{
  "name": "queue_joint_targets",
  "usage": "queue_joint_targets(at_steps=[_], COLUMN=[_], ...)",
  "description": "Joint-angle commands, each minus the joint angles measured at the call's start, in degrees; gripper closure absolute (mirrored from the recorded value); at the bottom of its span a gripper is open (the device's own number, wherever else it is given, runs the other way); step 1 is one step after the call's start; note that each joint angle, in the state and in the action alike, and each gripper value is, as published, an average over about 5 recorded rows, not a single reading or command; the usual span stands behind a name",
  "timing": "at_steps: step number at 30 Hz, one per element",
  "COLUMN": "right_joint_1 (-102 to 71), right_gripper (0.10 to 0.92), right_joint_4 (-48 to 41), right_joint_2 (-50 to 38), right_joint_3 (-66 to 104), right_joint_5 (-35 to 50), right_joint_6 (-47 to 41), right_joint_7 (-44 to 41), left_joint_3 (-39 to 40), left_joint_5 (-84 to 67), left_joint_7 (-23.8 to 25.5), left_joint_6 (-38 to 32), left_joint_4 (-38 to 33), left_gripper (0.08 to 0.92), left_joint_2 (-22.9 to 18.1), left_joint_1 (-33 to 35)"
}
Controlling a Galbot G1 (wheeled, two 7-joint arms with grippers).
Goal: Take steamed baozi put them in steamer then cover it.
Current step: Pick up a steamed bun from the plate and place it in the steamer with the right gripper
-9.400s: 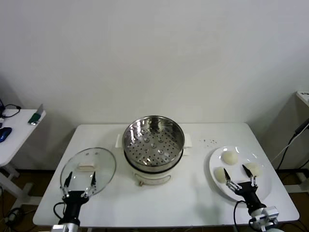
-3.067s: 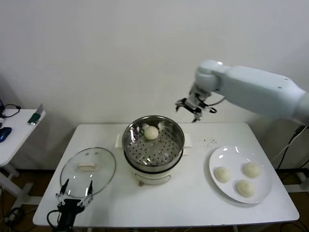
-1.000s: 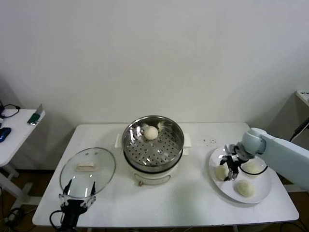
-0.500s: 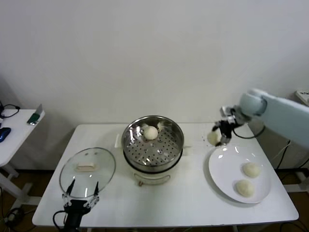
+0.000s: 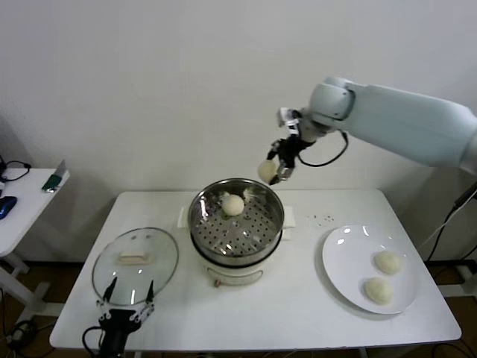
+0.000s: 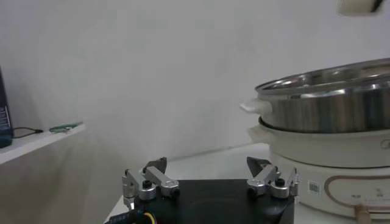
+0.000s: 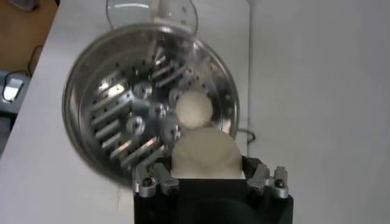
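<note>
Carrying a second bun [image 5: 266, 171], the right gripper [image 5: 277, 165] clamped it above the steamer [image 5: 237, 216] — one bun [image 5: 233, 204] inside at 12 o'clock, two [image 5: 383, 277] left on the plate [image 5: 343, 246]; the lid [image 5: 136, 261] was off, the left gripper [image 5: 127, 298] open, idle.

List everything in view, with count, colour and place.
steamed baozi: four, cream-white; one in the steamer, two on the plate, one held above the steamer's far rim.
steamer: one, shiny steel basket on a cream pot, table centre.
plate: one, white, table's right side.
glass lid: one, clear, table's left side.
table: one, white.
side table: one, white, far left.
right gripper: shut on the raised bun.
left gripper: open, at the table's near-left edge.
</note>
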Motion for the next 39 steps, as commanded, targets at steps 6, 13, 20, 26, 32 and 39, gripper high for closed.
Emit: queue_joint_targets(at_steps=[6,13,20,26,32,39], right_joint_1=[-8.49,-11.57,-13.03,-13.78,-12.61,-3.58], right_gripper=[0.288,0.293,0.288,0.282,0.206,0.202], right_joint_4=[-4.17,-7.48,-8.35,-9.86,-9.49,-0.32], right_joint_2=[16.95,19.92,19.54,19.66,18.68,9.28], right_joint_3=[-2.74,-4.03,-4.45,-3.88,-2.82,-4.08], right_joint_5=[4.54,3.17,0.65,-1.15,-2.06,-3.18], right_joint_6=[-3.69,-2.91,-2.23,-2.13,-2.16,0.22], right_joint_7=[4.62,3.9,3.05,2.67,1.5,-3.01], left_joint_3=[0.37,0.29,0.22,0.2,0.21,0.23], left_joint_5=[-2.19,-1.93,-1.95,-1.98,-1.81,-1.43], left_joint_7=[0.7,0.72,0.7,0.69,0.68,0.64], left_joint_6=[-0.34,-0.09,-0.06,-0.17,-0.16,0.06], left_joint_4=[0.7,0.88,1.17,1.68,1.62,1.25], left_gripper=[0.177,0.177,0.177,0.177,0.177,0.177], left_joint_2=[1.2,1.73,1.74,1.75,1.64,1.4], left_joint_1=[-0.74,-1.46,-1.59,-1.61,-1.52,-1.63])
